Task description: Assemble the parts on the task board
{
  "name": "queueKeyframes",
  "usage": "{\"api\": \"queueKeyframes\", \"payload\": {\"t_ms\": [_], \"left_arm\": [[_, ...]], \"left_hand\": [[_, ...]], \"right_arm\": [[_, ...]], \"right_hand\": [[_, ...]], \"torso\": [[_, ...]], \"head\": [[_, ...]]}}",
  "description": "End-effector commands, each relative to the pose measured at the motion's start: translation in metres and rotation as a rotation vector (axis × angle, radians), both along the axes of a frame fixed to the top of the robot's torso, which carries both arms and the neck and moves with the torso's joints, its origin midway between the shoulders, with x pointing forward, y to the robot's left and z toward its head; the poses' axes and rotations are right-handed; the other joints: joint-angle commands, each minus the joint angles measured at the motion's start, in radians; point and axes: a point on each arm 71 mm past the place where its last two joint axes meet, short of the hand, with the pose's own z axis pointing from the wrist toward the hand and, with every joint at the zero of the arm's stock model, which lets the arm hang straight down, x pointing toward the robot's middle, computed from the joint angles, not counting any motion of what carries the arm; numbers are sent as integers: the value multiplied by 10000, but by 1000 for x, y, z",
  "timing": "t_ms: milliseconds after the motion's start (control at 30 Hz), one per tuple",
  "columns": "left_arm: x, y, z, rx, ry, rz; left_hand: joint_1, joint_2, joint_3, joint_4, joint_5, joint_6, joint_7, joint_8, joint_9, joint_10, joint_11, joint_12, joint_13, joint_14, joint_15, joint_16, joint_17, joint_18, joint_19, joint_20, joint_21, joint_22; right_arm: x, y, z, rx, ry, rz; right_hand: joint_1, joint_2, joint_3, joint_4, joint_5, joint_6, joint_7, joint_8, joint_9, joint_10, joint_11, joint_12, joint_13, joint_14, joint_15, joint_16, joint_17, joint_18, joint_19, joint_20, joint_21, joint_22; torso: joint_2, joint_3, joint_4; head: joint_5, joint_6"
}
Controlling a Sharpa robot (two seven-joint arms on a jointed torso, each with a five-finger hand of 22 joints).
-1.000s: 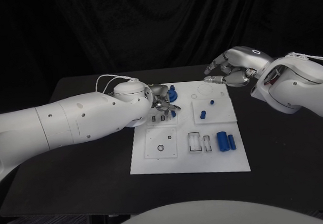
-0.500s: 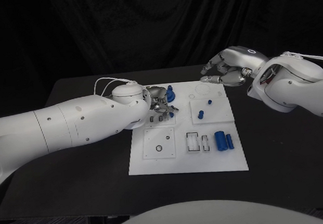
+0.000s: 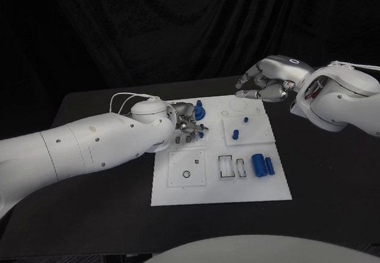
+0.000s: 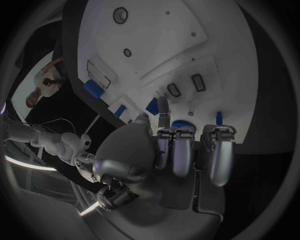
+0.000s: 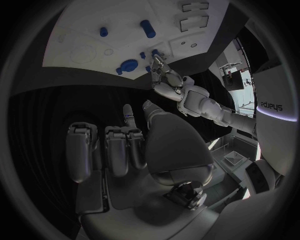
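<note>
Blue plastic parts lie on the flat white task board (image 3: 221, 187) at the middle of the black surface (image 3: 335, 175). The left hand's (image 3: 187, 120) silver fingers (image 4: 177, 150) are curled in close together over the board's 11 o'clock corner, their tips at a small dark blue piece (image 3: 202, 133) just beside a round blue knob-like part (image 3: 201, 111); whether they grip it I cannot tell. The right hand's (image 3: 266, 84) fingers (image 5: 119, 145) are bent inward with nothing seen between them, hovering above the board's 1 o'clock corner. Two short blue pegs (image 3: 237, 134) stand in the raised white block at the board's upper right, and two blue cylinders (image 3: 264, 165) lie side by side toward 4 o'clock, beside rectangular slots.
</note>
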Motion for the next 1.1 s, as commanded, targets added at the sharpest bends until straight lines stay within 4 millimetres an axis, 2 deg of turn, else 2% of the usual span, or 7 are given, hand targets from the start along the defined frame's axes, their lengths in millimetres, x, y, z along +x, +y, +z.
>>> {"api": "queueKeyframes", "payload": {"t_ms": [33,367,600,700,1100], "left_arm": [[0,-2,0,-178,-110,-118],[2,-3,0,-275,-176,-168],[3,-4,0,-301,-204,-185],[3,-4,0,-283,-193,-177],[2,-6,-1,-148,-48,-253]], "left_hand": [[78,17,81,-5,65,20,20,-70,-6,1061,39,-6,2605,1057,25,65,2632,-77,893,11,-3,2417],[99,25,185,2,285,3,42,-199,7,1061,59,-6,2605,1057,42,65,2632,-69,871,27,-22,2388],[122,-17,247,-6,431,-32,61,-294,24,1061,75,-6,2605,1057,57,65,2632,-60,847,40,-42,2358],[131,-28,260,-12,456,-40,65,-312,28,1061,78,-6,2605,1057,60,65,2632,-59,846,43,-44,2356],[160,-48,305,-31,540,-27,66,-341,48,1061,83,-6,2605,1057,67,65,2632,-57,840,50,-50,2349]], "right_arm": [[0,0,-2,-88,145,-28],[0,0,-3,-144,234,2],[-1,1,-6,-171,324,47],[-1,1,-8,-178,369,71],[-1,1,-10,-121,312,74]], "right_hand": [[59,14,10,-45,53,13,17,-68,-16,1041,96,27,2631,1036,74,29,2634,80,588,75,-82,2321],[165,24,71,-102,337,39,9,-105,-35,1041,92,27,2631,1036,73,29,2634,85,577,78,-103,2314],[440,-3,242,-321,902,106,3,-150,-60,1041,83,27,2631,1036,64,29,2634,83,579,70,-102,2316],[493,-5,286,-367,1012,123,4,-159,-65,1041,82,27,2631,1036,63,29,2634,84,578,68,-105,2316],[529,-14,316,-402,1097,140,8,-163,-68,1041,83,27,2631,1036,62,29,2634,77,593,66,-80,2325]], "torso": [[3,12,3],[12,16,6],[9,21,4],[14,24,5],[7,26,0]], "head": [[-8,-1],[11,-1],[15,-1],[22,-1],[51,-1]]}}
